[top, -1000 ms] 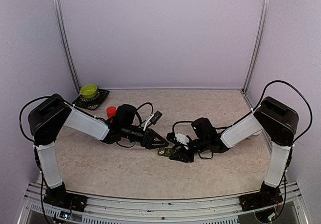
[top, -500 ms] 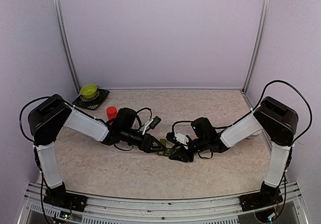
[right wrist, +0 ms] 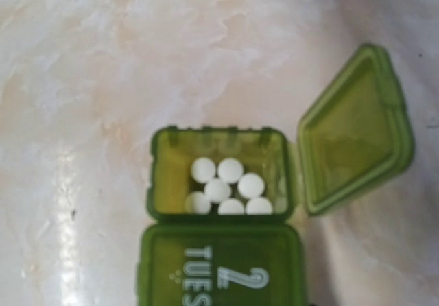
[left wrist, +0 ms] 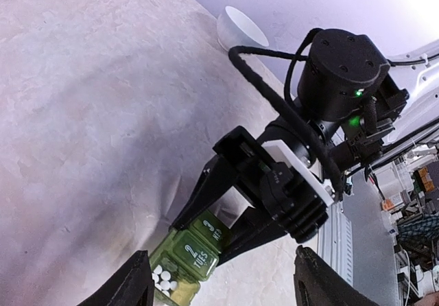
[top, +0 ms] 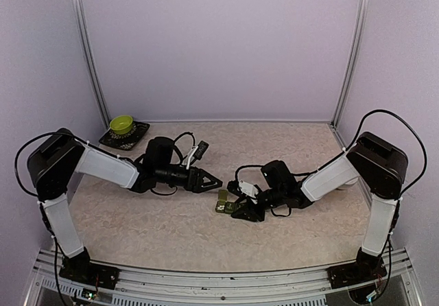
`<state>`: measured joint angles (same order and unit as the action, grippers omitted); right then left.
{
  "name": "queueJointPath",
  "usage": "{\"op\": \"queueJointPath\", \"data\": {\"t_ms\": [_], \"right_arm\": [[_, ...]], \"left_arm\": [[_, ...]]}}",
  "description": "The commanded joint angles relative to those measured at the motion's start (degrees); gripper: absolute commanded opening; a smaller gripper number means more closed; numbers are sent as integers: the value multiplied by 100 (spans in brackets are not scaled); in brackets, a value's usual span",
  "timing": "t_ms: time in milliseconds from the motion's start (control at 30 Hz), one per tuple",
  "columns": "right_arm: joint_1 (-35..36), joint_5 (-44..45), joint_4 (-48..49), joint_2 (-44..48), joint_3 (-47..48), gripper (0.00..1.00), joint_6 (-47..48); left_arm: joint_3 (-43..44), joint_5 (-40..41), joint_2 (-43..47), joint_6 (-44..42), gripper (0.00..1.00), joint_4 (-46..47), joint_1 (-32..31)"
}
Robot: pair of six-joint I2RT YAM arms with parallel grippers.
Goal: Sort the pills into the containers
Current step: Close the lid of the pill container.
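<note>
The containers (top: 222,203) are a green strip lying on the table. In the right wrist view its end compartment (right wrist: 223,175) stands open with several white pills (right wrist: 226,191) inside and the lid (right wrist: 353,134) swung aside. The lid marked "2 TUES" (right wrist: 223,272) is down. My right gripper (top: 237,207) is shut on the strip's far end; in the left wrist view its fingers (left wrist: 206,189) clamp the compartment marked 3 (left wrist: 214,230). My left gripper (top: 214,180) hangs open a little to the left of the strip, with nothing between its fingers (left wrist: 130,285).
A green bowl (top: 121,123) sits on a dark plate (top: 137,136) at the back left corner. A white bowl (left wrist: 240,28) stands behind the right arm. Purple walls close the table on three sides.
My left gripper has drawn back up and to the left, away from the strip, still open. The red bottle behind it is now covered by the arm. The right arm has not moved.
</note>
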<state>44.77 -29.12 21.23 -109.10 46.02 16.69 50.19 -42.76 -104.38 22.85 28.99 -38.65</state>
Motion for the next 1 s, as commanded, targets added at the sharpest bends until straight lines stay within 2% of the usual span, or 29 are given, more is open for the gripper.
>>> {"op": "queueJointPath", "data": {"t_ms": [0,267,533,967], "right_arm": [[60,-29,-338,-140,4,22,-41],[75,-50,-356,-164,18,22,-46],[75,-40,-374,-216,47,21,-42],[75,-14,-400,-236,79,21,-57]], "left_arm": [[337,49,-496,50,68,36,-1],[741,-243,-1019,118,68,105,-23],[693,-640,-896,-122,68,-49,-189],[310,-287,-542,-379,65,-521,-306]]}}
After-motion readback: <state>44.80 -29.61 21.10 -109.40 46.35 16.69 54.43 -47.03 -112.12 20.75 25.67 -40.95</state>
